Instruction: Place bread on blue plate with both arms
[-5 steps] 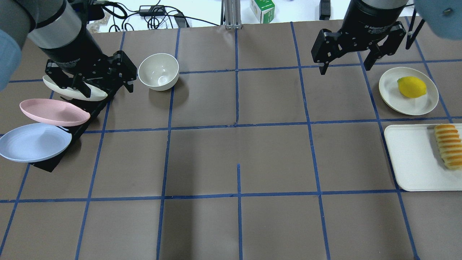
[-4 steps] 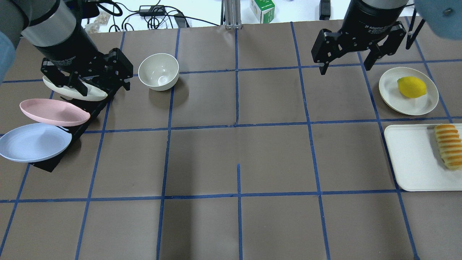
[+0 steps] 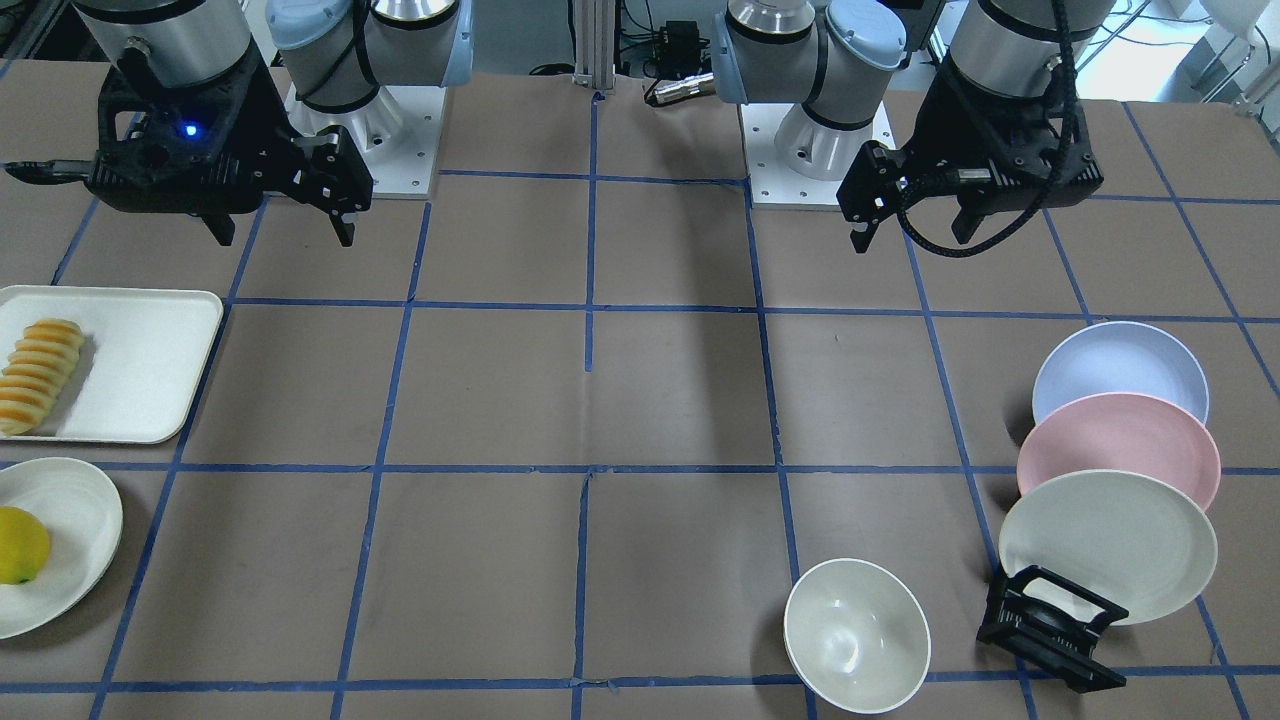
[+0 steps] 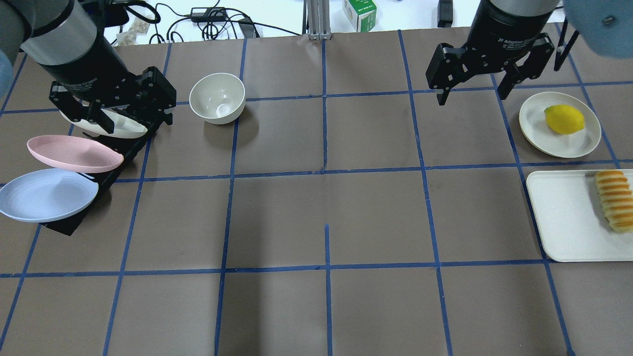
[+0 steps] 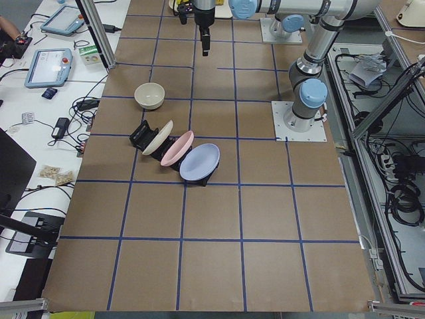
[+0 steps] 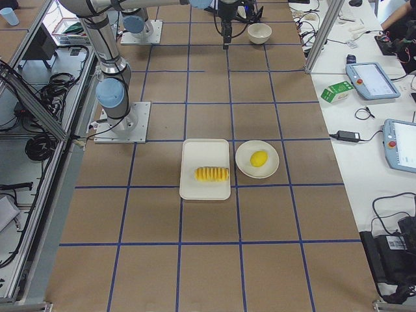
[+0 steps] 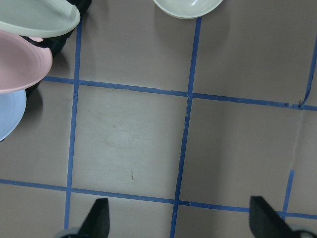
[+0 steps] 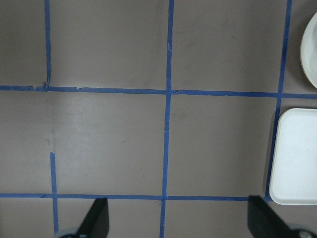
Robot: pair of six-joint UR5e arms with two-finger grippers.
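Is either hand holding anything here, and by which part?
Nothing is held. The left hand and the right hand are both open and empty; the bread lies on the white tray.

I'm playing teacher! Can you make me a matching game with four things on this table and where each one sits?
1 ridged yellow-orange toy bread
2 round yellow lemon
3 pale blue round plate
4 cream bowl

A in the black rack
B straight on the brown table
C on the white rectangular tray
D on the small cream plate

Pairs: 1-C, 2-D, 3-A, 4-B
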